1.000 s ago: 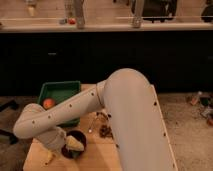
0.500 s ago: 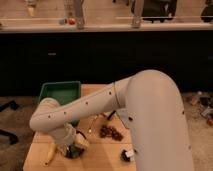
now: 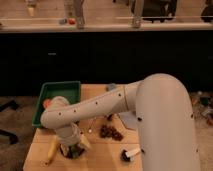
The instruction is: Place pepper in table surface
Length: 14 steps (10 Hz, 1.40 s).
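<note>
Change noted: over the last second the arm's (image 3: 100, 106) large upper link has swung toward 3 o'clock. That has uncovered the middle of the counter (image 3: 100, 156). The gripper (image 3: 73, 145) has been brought slightly lower and now sits directly over the dark bowl (image 3: 67, 151), at about 7 o'clock on the counter. The jaws are set wide and nothing is seen to be clamped in them.

The pepper cannot be made out. It is judged to be hidden beneath the wrist, in or at the bowl. Bearing on the task: this is taken as the reach-in before the pick, with no grasp made and no placing begun. Bare wood is available at 5 to 6 o'clock for the later set-down.

Surroundings:
- A long yellow thing (image 3: 52, 149) lies just beside the bowl at its 9 o'clock, close enough to be nudged on closing.
- The green tray (image 3: 60, 84) stands at 10 o'clock, with an orange item (image 3: 46, 103) at its near left corner.
- A dark cluster (image 3: 111, 132) lies near centre.
- A small black-and-white object (image 3: 129, 154) lies at 5 o'clock.

Obstruction: the forearm crosses the counter from 2 to 10 o'clock, so part of the surface is screened.
</note>
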Motion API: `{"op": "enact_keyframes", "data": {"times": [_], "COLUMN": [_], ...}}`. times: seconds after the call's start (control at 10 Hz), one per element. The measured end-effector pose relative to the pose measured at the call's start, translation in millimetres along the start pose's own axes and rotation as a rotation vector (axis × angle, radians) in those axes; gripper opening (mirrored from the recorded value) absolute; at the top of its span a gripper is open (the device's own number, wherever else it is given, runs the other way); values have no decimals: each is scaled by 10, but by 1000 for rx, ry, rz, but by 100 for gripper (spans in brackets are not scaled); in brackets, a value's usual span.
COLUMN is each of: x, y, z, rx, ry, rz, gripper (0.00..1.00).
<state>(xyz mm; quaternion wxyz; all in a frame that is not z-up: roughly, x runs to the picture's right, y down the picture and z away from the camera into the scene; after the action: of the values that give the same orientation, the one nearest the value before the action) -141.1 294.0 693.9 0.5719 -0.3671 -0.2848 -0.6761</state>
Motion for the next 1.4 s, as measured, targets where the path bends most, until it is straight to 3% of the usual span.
{"op": "enact_keyframes", "data": {"times": [0.1, 0.3, 0.9, 1.0, 1.4], "x": [11, 14, 2, -4, -43], "y": [-18, -53, -83, -116, -141], "z": [39, 99, 151, 134, 42], "rx": [9, 25, -16, -25, -103], "ry": [-8, -15, -26, -24, -16], "rz": [3, 7, 15, 13, 14], "gripper": [80, 66, 5, 0, 0]}}
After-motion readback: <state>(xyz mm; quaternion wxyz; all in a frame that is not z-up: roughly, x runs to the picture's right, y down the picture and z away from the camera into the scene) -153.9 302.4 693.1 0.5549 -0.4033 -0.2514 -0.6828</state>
